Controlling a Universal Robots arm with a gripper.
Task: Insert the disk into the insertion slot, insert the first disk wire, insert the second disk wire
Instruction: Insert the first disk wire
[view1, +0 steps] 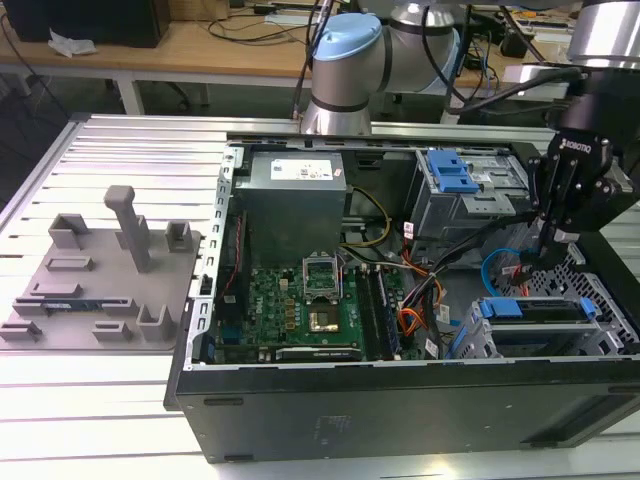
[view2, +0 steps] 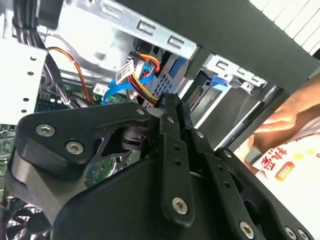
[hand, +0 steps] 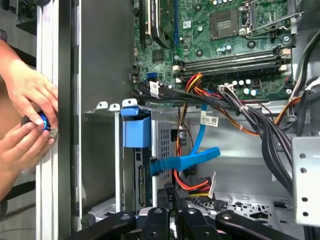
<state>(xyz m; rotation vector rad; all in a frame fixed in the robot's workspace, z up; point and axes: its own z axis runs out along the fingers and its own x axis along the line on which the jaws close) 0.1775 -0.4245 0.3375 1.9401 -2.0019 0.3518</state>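
Blue-framed flat silver disk (view1: 532, 308) sits in the low grey perforated cage (view1: 480, 342), lower right of exterior view. Black tool (view1: 548, 248), nearly closed, most likely on something thin, dips behind the cage beside the glossy light-blue cable (view1: 490, 268).

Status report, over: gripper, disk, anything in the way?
Gripper low in case, beside light-blue wire. Disk sits in slot. Person's hands at case's outer edge, clear of gripper.
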